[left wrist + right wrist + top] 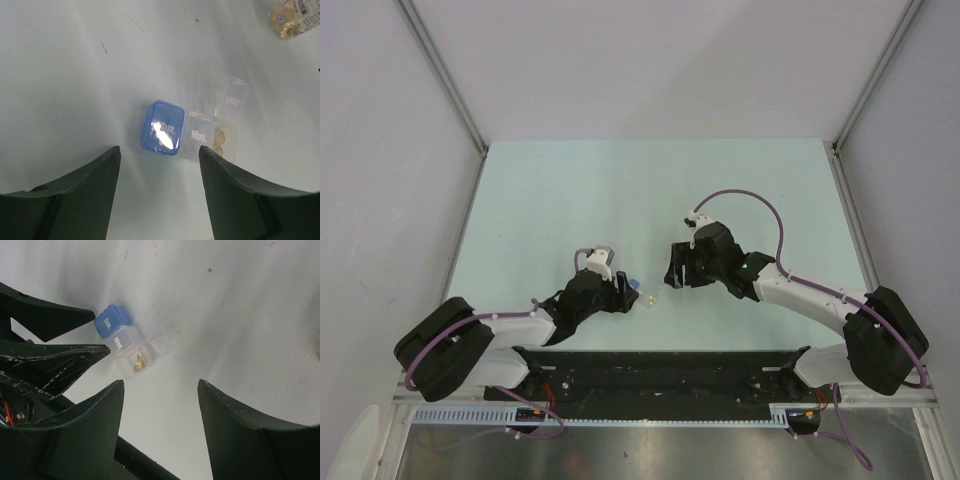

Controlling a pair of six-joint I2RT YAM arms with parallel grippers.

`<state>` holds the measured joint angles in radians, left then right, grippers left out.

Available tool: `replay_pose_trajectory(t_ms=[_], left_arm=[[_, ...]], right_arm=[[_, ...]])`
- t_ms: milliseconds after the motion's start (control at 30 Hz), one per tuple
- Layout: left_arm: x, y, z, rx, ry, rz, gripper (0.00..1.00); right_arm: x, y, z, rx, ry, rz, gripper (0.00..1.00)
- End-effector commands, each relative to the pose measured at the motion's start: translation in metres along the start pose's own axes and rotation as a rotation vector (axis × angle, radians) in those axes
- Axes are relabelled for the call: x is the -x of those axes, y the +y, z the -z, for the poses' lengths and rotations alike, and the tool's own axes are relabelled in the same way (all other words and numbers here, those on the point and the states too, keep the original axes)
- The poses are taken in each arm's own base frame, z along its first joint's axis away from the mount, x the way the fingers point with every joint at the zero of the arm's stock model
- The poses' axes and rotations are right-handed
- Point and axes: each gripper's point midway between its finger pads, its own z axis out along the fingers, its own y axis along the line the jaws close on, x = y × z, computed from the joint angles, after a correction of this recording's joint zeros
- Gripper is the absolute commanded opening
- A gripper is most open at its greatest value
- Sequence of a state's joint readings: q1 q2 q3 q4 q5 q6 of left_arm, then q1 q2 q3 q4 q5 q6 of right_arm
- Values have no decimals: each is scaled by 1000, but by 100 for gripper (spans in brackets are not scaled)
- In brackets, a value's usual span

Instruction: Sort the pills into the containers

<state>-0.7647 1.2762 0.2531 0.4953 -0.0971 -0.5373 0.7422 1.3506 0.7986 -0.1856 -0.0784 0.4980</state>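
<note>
Glossy blue-and-clear plastic pill box [199, 136], matt table [75, 60]

Left hand [160, 152] and right hand [160, 385] hover, jaws parted.

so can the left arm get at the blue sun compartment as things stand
Probably yes: the left gripper hangs open just short of the blue Sun compartment, with only bare table between and nothing blocking.
</note>
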Motion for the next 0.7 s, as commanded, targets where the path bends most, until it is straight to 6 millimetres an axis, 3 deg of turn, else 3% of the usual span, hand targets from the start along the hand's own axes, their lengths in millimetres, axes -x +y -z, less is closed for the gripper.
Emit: replay_pose_trajectory(t_ms=[0,333,500,667], left_arm=[[31,-11,-7,-37,-85,-14,69],[45,-16,-17,-71,-103,-60,68],[42,-24,-22,-118,-84,-88,68],[34,-19,-29,-105,-59,-98,67]], right_arm=[[8,6,5,33,-36,1,65],[7,3,5,34,-29,7,65],[8,1,6,31,-31,3,65],[9,-1,7,32,-31,3,65]])
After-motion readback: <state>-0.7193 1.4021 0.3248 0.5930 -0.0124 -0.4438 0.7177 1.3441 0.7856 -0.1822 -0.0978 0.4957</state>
